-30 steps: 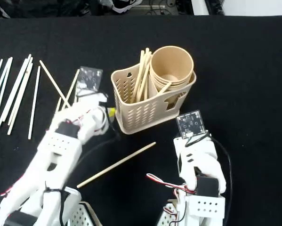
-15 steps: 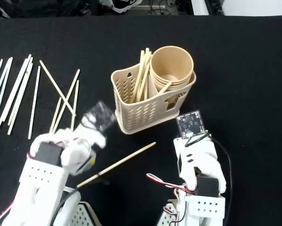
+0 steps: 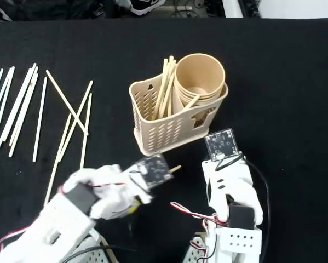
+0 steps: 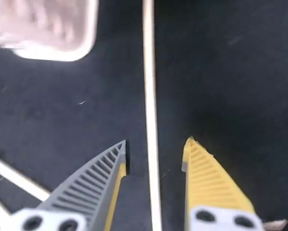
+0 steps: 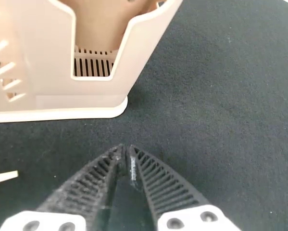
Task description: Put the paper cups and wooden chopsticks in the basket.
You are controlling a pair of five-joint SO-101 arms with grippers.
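Close to the near edge of the tabletop point(image 3: 295, 82), the left tool point(image 4: 156, 142) is held partly open. A single chopstick point(image 4: 149, 96) is laid flat between its fingers, apart from both. Beside it, the right tool point(image 5: 126, 149) is pinched shut on nothing, just short of the near wall of the basket point(image 3: 162, 134). The basket is stood at mid-tabletop. A stack of cups point(image 3: 200, 74) is nested in its right part, and several sticks point(image 3: 165, 90) are leaned in its left part. Toward the far left edge, loose sticks point(image 3: 16, 107) are spread flat, a few of them crossed.
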